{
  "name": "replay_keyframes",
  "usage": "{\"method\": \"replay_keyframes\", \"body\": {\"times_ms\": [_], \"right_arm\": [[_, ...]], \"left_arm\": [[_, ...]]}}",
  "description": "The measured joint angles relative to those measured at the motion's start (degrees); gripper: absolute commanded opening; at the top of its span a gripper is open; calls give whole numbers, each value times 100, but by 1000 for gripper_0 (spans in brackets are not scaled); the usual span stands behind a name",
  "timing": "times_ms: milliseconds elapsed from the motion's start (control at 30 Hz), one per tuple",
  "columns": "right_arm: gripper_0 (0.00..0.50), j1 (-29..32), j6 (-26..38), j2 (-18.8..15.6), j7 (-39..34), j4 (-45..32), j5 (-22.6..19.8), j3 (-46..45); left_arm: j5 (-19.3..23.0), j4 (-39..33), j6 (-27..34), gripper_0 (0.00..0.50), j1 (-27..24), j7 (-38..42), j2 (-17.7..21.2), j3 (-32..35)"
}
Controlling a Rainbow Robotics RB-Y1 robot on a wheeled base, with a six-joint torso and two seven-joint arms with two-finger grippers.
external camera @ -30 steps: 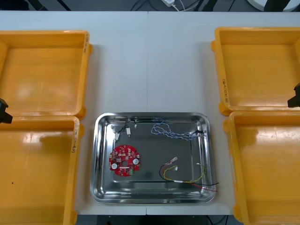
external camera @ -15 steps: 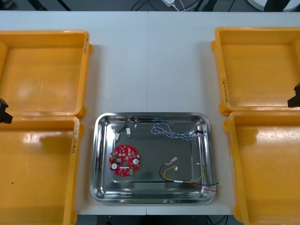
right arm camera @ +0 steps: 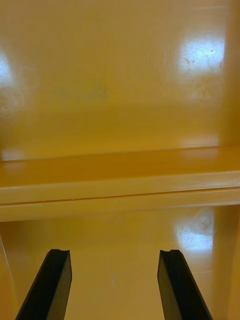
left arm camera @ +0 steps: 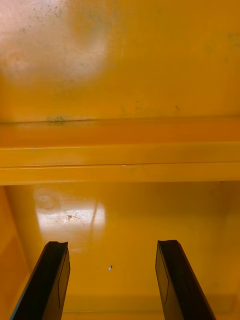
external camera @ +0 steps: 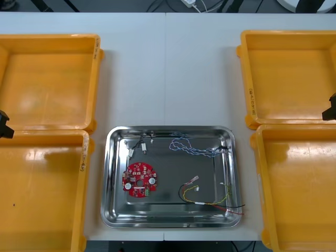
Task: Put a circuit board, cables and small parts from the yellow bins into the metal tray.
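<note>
- Left hand [left arm camera: 112, 245], left wrist view: its two black fingers stand wide apart with nothing between them. It hangs over the rims where two yellow bins [left arm camera: 120, 160] meet. The plastic is glossy, smooth and lightly scuffed.
- Right hand [right arm camera: 114, 252], right wrist view: it is likewise spread wide and holds nothing, above the same kind of double rim. The bin floors on both sides of that rim are bare and shiny.
- Front view: each hand shows as a black tip, one well left of the metal tray [external camera: 113, 220] and one well right of it. Both are over the bins flanking the tray on the pale counter [external camera: 168, 68].
- The round red circuit board [external camera: 139, 179] lies in the tray's left half, and the twisted blue and white cable [external camera: 191, 147] runs along its far side. A black cable [external camera: 137, 144] sits in the far-left corner. The red and yellow cable [external camera: 210, 202] curls in the near-right corner, its end over the rim.
- The board is likely light, stiff and fragile, and is best taken by its edge. The cables are limp and light, best pinched at a bunched loop. The polished tray looks slippery.
</note>
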Motion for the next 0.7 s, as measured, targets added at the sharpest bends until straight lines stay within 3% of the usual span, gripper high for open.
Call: {"method": "replay_keyframes", "body": {"times_ms": [700], "right_arm": [[500, 0, 0, 0, 0, 0, 0, 0]], "left_arm": [[0, 0, 0, 500, 0, 0, 0, 0]]}}
